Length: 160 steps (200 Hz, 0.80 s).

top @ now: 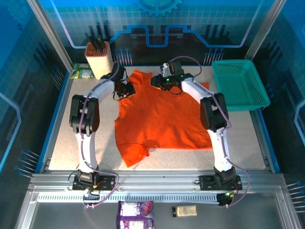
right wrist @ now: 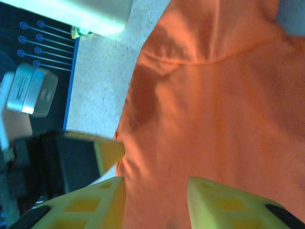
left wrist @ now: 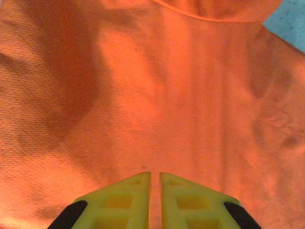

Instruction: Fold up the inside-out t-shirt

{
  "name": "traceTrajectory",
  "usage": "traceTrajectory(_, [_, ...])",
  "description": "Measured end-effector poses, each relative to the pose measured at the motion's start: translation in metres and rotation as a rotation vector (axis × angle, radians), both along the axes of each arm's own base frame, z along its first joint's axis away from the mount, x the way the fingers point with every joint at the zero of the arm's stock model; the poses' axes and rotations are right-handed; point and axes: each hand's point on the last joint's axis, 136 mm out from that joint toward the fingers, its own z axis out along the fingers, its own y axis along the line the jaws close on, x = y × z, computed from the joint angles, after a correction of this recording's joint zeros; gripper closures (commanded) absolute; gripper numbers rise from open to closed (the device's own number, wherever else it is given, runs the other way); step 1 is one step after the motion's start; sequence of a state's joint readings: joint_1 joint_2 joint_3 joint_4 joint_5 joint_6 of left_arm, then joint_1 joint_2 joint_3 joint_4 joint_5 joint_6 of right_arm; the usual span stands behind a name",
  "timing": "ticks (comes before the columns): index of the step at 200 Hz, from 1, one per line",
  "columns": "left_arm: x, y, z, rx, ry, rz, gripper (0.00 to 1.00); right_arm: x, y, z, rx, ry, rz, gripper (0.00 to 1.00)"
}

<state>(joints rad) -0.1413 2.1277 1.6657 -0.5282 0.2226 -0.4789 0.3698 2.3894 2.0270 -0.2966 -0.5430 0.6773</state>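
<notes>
Under both grippers, on the table (top: 62, 138): one orange-red t-shirt (top: 164, 119), spread mostly flat, with a rumpled flap at the corner nearest the left arm's base.

Left gripper (top: 125, 89), at the shirt's far left corner: yellow fingers (left wrist: 121, 200) pressed almost together, a thin strip of cloth visible below through the slit, soft creases ahead of them.

Right gripper (top: 159, 82), just right of the left one on the shirt's far edge: fingers (right wrist: 224, 205) spread apart, cloth lying beneath the gap.

Beige holder (top: 97, 59): beyond and left of the left gripper.

Teal basket (top: 238, 83): well right of the right gripper, past the shirt's edge.
</notes>
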Motion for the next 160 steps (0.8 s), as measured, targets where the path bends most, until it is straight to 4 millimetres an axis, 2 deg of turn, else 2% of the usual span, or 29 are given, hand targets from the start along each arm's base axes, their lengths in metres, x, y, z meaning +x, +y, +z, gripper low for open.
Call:
traceTrajectory(50, [-0.01, 0.017, -0.019, 0.048, 0.039, 0.018, 0.91, 0.052, 0.025, -0.03, 0.09, -0.012, -0.025, 0.62])
traceTrajectory(96, [-0.017, 0.027, -0.031, 0.065, 0.063, 0.023, 0.92, 0.083, 0.022, -0.073, 0.095, 0.017, -0.162, 0.64])
traceTrajectory(130, [-0.034, 0.045, -0.056, 0.059, 0.14, 0.054, 0.93, 0.102, 0.011, -0.075, 0.072, 0.003, -0.291, 0.67])
traceTrajectory(160, [-0.029, 0.065, -0.056, 0.025, 0.138, 0.097, 0.94, 0.108, 0.004, -0.077, 0.047, 0.012, -0.351, 0.67])
